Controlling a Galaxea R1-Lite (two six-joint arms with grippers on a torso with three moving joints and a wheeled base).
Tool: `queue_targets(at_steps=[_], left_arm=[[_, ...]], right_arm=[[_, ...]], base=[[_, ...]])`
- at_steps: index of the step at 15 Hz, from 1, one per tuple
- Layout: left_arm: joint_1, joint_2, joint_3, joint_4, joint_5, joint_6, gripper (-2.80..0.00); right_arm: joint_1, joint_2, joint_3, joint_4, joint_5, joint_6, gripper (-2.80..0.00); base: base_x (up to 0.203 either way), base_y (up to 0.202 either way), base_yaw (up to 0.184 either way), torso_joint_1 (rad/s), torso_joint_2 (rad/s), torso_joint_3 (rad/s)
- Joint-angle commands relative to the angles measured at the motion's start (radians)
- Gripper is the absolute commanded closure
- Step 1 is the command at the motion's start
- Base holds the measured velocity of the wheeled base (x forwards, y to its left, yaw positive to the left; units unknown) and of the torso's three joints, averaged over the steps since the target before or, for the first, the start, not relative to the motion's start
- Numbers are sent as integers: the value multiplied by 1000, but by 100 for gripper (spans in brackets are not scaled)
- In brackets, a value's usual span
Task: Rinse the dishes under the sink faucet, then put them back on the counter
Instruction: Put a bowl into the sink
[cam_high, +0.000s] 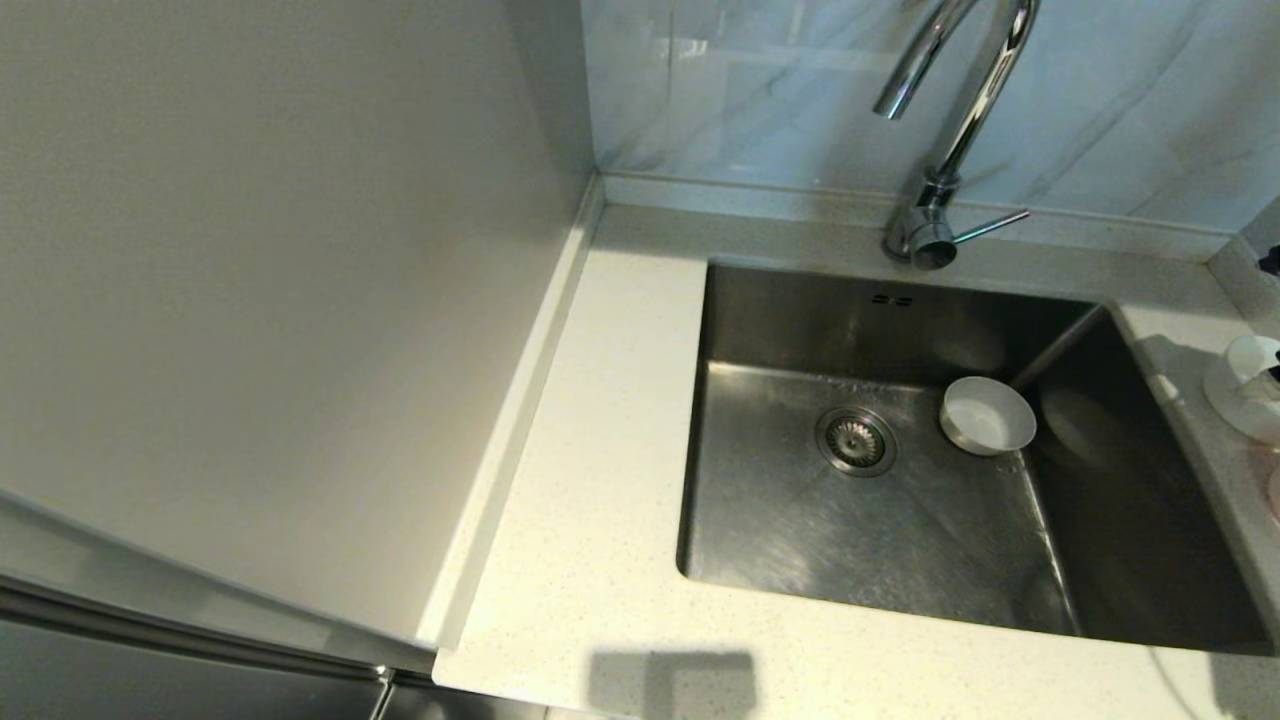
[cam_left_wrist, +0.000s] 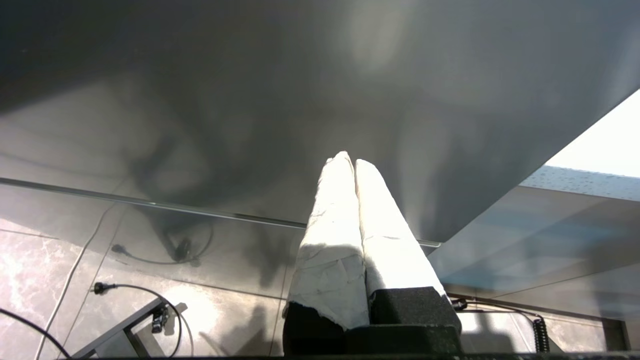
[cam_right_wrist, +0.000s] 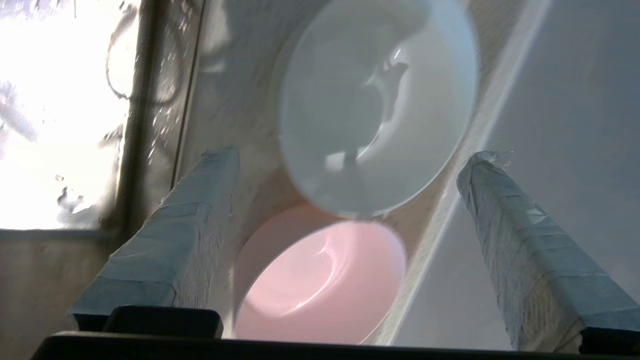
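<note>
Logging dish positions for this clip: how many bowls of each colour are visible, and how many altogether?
Pale grey bowl, in the sink: 1
White bowl, on the counter: 1
Pale pink bowl, on the counter: 1
Total: 3

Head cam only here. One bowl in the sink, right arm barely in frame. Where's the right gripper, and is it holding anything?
Observer: The right gripper hovers over the counter, fingers wide open, holding nothing.
Operator: What's in front of it?
Observer: A white bowl and a pink bowl lie close together between its fingers' line; neither is gripped.
Operator: Left arm?
Observer: The left gripper hangs parked facing a grey panel, fingers shut and empty.
</note>
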Motion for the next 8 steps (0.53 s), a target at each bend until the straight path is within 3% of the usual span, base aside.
queue_targets(at_steps=[1,4,8], left_arm=[[0,-3,0,0,1,-1,0],[0,-3,0,0,1,-1,0],[0,-3,0,0,1,-1,0]], right_arm=[[0,-33,64,3,6,-4,-280],[3,5,76,-1,10,-35,-280],[3,114,-18,-7,8,-41,-280]], base=[[0,0,0,0,0,0],[0,0,0,0,0,0],[0,0,0,0,0,0]])
